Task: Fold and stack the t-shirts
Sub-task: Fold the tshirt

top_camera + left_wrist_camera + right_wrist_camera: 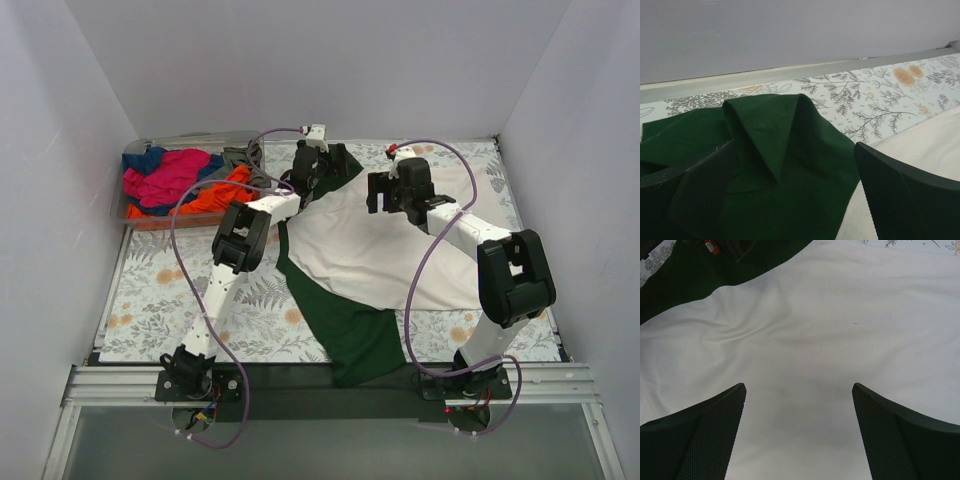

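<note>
The cream t-shirt (370, 250) lies spread over the middle of the table (150, 290). One dark green sleeve (342, 160) reaches toward the upper centre of the top view and the other sleeve (355, 345) hangs toward the bottom centre. The sleeve-to-sleeve line therefore runs up and down the frame, with the body stretching off to the right.

The left end effector (305, 170) is at the upper sleeve. In its wrist view the fingers are spread, and the bunched green cloth (780, 165) rises between them, not yet pinched. The right end effector (385, 195) hovers over the cream body (805, 330), also released, with flat cloth directly below.

The left arm is much the nearer to the sleeve, so a sleeve fold inward looks like its job.

The remaining t-shirts (175, 175), magenta, orange and blue, sit heaped in the clear plastic bin (120, 212) at upper left. No brand or writing is legible.
</note>
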Controlling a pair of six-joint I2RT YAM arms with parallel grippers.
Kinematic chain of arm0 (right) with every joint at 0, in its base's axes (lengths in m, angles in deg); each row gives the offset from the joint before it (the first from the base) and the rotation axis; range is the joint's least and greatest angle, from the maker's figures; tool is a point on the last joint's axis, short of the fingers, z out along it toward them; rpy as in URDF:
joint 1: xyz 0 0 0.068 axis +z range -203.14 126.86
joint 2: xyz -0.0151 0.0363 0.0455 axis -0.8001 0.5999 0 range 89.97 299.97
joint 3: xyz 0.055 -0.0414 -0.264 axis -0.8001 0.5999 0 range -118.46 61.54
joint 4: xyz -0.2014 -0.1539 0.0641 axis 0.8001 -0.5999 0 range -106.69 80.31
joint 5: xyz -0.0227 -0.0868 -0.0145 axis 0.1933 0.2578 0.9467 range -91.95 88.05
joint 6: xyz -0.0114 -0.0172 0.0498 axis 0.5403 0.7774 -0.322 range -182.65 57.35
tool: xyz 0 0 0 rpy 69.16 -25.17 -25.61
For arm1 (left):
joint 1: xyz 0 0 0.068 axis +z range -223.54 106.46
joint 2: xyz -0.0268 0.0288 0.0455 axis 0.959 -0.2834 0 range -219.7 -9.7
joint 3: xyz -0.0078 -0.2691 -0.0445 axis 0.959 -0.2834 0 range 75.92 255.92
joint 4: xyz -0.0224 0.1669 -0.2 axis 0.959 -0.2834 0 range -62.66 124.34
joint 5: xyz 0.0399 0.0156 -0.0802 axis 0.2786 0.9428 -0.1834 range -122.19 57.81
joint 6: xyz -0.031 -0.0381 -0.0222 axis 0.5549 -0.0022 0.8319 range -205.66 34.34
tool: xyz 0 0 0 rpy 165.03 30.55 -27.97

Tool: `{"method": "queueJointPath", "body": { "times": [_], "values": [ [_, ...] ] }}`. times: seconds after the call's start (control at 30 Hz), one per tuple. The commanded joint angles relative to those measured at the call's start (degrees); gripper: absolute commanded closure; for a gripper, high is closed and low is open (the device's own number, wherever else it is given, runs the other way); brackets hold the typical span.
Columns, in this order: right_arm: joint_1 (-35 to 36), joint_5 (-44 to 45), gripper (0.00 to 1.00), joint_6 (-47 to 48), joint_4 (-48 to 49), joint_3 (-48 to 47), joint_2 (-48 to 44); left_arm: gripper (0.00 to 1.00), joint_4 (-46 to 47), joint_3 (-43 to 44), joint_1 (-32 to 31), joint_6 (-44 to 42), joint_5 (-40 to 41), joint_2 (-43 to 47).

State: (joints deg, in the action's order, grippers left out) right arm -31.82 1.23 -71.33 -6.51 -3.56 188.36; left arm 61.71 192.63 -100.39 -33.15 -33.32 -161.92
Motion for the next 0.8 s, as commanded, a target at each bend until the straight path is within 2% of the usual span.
{"method": "queueJointPath", "body": {
  "times": [0.0,0.13,0.27,0.5,0.77],
  "values": [
    [0.3,-0.37,0.21,0.07,2.71,0.67,-1.71,0.04,-1.96,-0.6,0.31,-2.41,4.46,7.91],
    [0.21,0.16,0.21,0.16,3.15,2.08,-2.94,0.09,-6.63,-1.29,0.57,-1.98,3.41,8.42],
    [0.3,0.95,0.21,0.51,3.32,3.05,-3.38,0.09,-3.38,-8.14,0.83,0.65,-1.66,12.21],
    [0.21,-0.28,0.21,0.25,3.41,3.23,-3.11,0.12,-12.78,-1.23,1.36,2.33,-1.61,9.4],
    [0.3,-0.1,0.21,0.25,3.59,3.31,-3.55,0.31,-16.56,1.24,1.89,1.01,0.25,7.38]
  ]
}}
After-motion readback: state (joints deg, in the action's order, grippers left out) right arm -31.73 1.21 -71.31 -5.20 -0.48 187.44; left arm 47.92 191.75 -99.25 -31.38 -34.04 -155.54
